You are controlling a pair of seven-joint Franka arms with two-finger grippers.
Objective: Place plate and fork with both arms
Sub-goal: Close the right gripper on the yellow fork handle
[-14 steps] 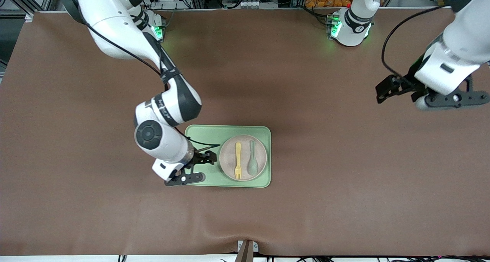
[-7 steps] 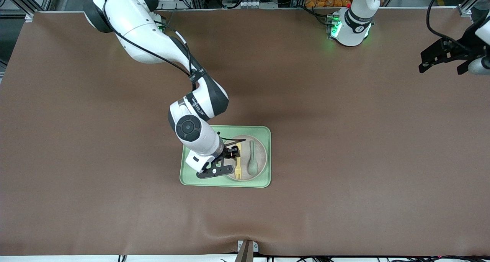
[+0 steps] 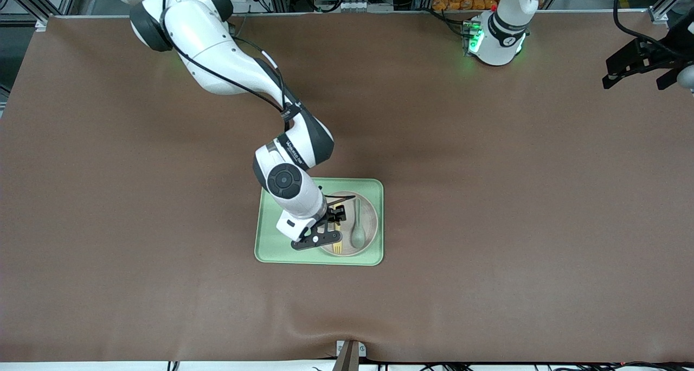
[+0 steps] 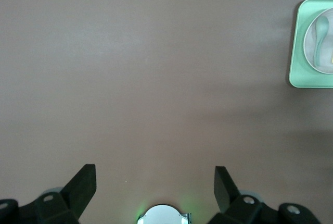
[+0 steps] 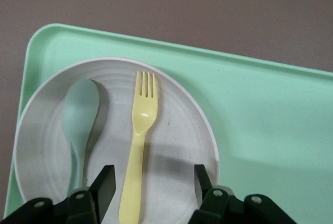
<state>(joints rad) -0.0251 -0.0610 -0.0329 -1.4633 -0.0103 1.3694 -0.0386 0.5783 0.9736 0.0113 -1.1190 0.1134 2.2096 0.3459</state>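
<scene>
Plate (image 3: 367,219) with fork (image 3: 337,246) and spoon (image 3: 357,234) on the green tray (image 3: 271,251), right gripper (image 3: 332,225) over it.

Front view: the tray sits mid-table; the right gripper hangs over the fork's handle, while the left gripper (image 3: 645,67) waits above the left arm's end of the table. Left wrist view: the left gripper (image 4: 155,187) is spread wide over bare table, the tray (image 4: 299,78) well off. Right wrist view: the right gripper (image 5: 152,182) has its fingers (image 5: 104,185) parted, straddling the fork (image 5: 139,146) on the plate (image 5: 179,130), beside the spoon (image 5: 80,117).

pale-yellow fork (image 5: 139,146), speckled off-white plate (image 5: 177,146), light-green tray (image 5: 260,125)
</scene>
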